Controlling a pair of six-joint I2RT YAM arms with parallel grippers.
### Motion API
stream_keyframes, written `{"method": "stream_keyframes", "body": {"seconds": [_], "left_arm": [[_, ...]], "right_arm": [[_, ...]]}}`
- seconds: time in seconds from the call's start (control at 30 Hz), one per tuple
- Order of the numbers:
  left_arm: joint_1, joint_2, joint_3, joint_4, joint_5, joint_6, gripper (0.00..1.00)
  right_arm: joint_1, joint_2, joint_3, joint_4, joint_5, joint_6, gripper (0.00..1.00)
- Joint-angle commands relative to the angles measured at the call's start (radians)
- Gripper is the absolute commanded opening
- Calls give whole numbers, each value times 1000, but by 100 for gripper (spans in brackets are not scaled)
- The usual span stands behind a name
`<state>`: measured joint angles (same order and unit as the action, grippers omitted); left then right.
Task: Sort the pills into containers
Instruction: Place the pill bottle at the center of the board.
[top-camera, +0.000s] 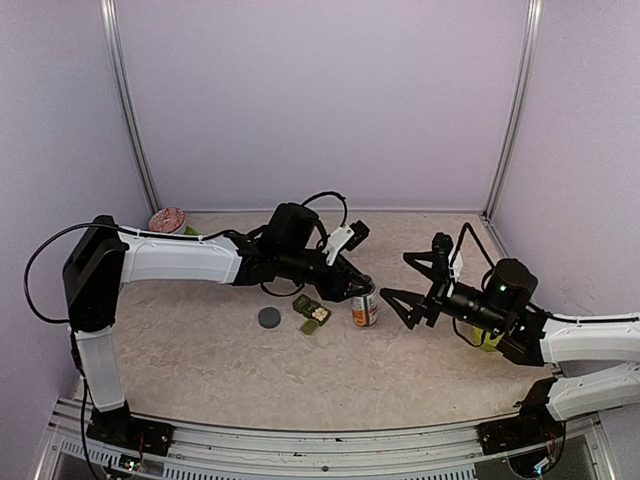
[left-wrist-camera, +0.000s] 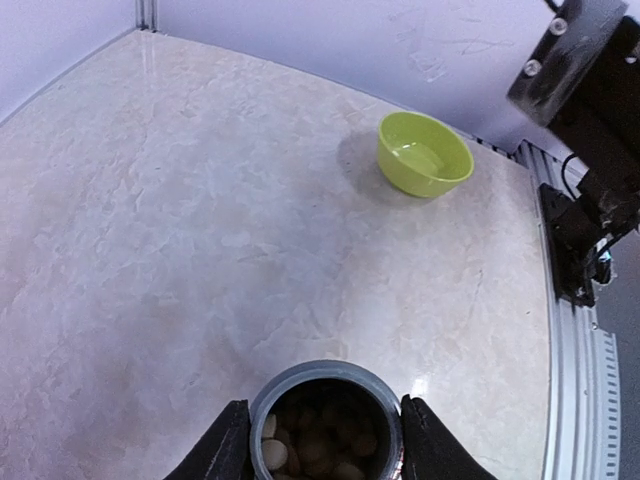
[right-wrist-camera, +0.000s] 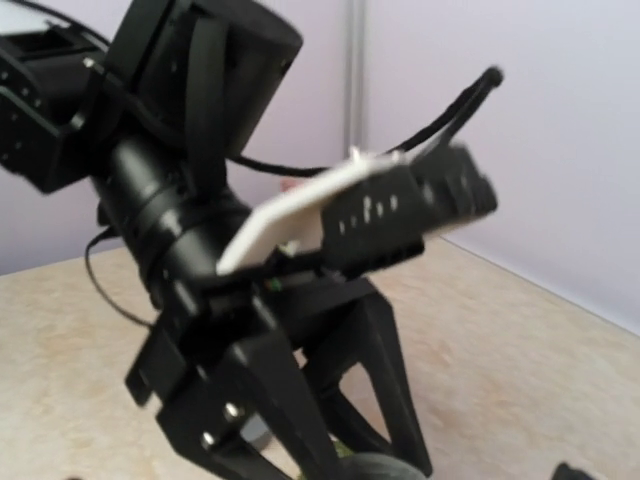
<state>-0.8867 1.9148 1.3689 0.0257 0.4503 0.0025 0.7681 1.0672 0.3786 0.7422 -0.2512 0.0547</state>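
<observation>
Lying on the table near its middle: the containers, a dark green strip with pale pills showing in it. Which lids stand up cannot be told.

- Just right of the containers: an open bottle, upright, with more pills inside, pinched on both sides by the left gripper.
- Just left of the containers: a round dark cap, lying flat.
- Further right, beyond the bottle: the right gripper, jaws spread wide, holding nothing and not touching the bottle.
- Well right of the containers: a lime-green bowl.

Step in hand, as judged: tipping pills from the bottle into the strip.

Handling note: bring the bottle's mouth over one open compartment before tilting. Tilt slowly so few pills drop at once, and avoid nudging the strip.
</observation>
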Motion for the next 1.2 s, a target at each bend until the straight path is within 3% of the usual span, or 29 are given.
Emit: {"method": "stream_keyframes", "body": {"seconds": [0.0,0.57,0.87,0.93,1.17], "left_arm": [[8,61,66,-15,-87,49,46],[10,203,102,175,-283,75,48],[18,188,99,183,-241,45,84],[27,150,85,193,-233,21,97],[99,-47,-40,242,-215,-103,99]], "right_arm": [[-6,-57,-23,-61,95,21,100],[-7,-70,-39,-76,123,20,100],[-7,-50,-4,-152,146,3,99],[-8,-36,12,-184,138,-3,98],[-1,79,101,-243,58,-2,89]]}}
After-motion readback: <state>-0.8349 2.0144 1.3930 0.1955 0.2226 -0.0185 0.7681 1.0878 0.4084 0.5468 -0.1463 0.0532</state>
